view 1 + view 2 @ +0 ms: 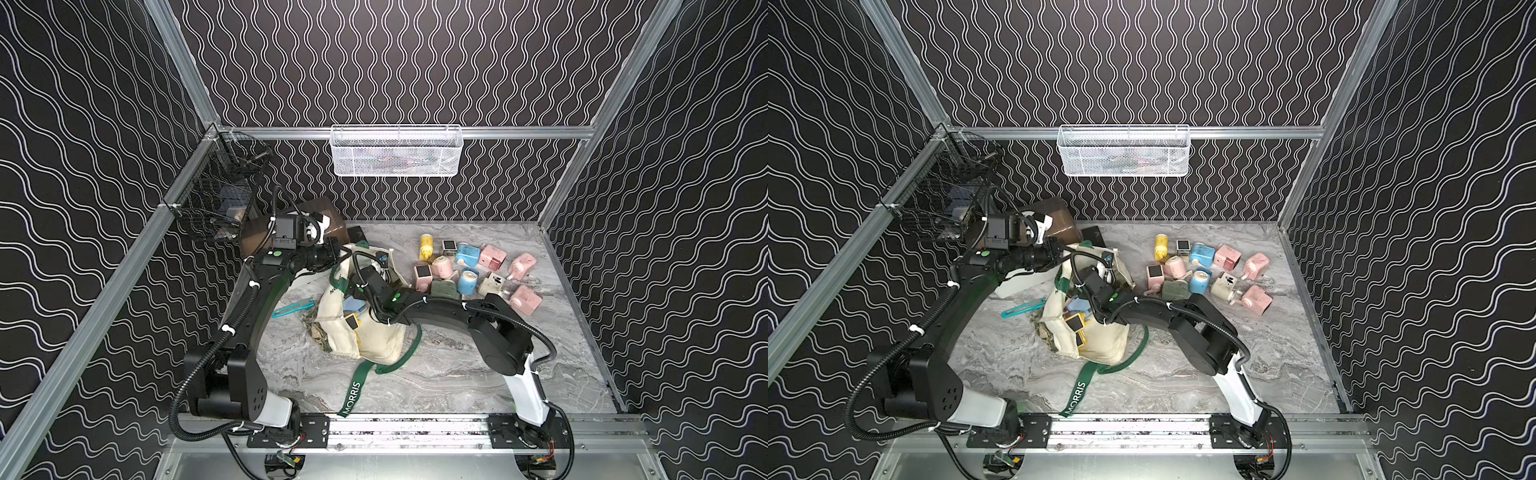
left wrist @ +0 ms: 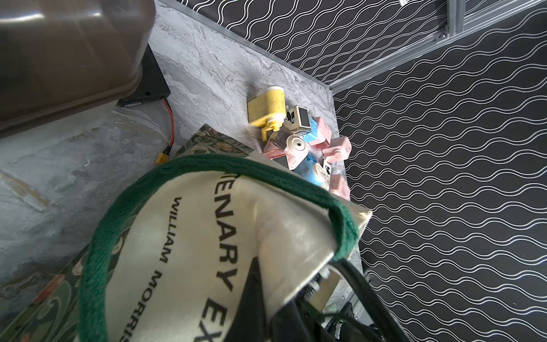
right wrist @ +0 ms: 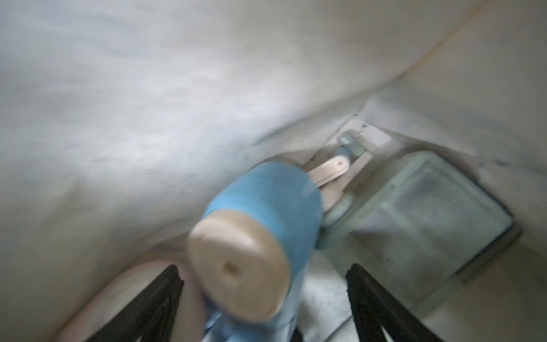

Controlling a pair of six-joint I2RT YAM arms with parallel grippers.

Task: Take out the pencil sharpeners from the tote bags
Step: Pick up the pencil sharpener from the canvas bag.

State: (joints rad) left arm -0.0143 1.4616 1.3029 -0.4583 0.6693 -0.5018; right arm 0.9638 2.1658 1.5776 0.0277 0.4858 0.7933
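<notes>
The cream tote bag (image 1: pixel 376 334) (image 1: pixel 1100 340) with green straps lies mid-table, its mouth lifted. My left gripper (image 1: pixel 338 249) (image 2: pixel 266 284) is shut on the bag's upper edge (image 2: pixel 296 237) and holds it up. My right gripper (image 3: pixel 265 269) reaches inside the bag, hidden by cloth in both top views. It is open, with its fingers (image 3: pixel 165 290) on either side of a blue pencil sharpener (image 3: pixel 266 201) with a cream round end. A yellow, dark-faced sharpener (image 1: pixel 351 322) shows at the bag's mouth. Several pastel pencil sharpeners (image 1: pixel 469 270) (image 1: pixel 1204 270) (image 2: pixel 296 142) lie piled on the table to the right.
A teal strip tool (image 1: pixel 293 309) lies left of the bag. A white box with a brown lid (image 1: pixel 324 216) stands at the back left, under a black wire basket (image 1: pixel 220 195). A white mesh basket (image 1: pixel 395 151) hangs on the back wall. A black flat device (image 2: pixel 148 86) lies near the box.
</notes>
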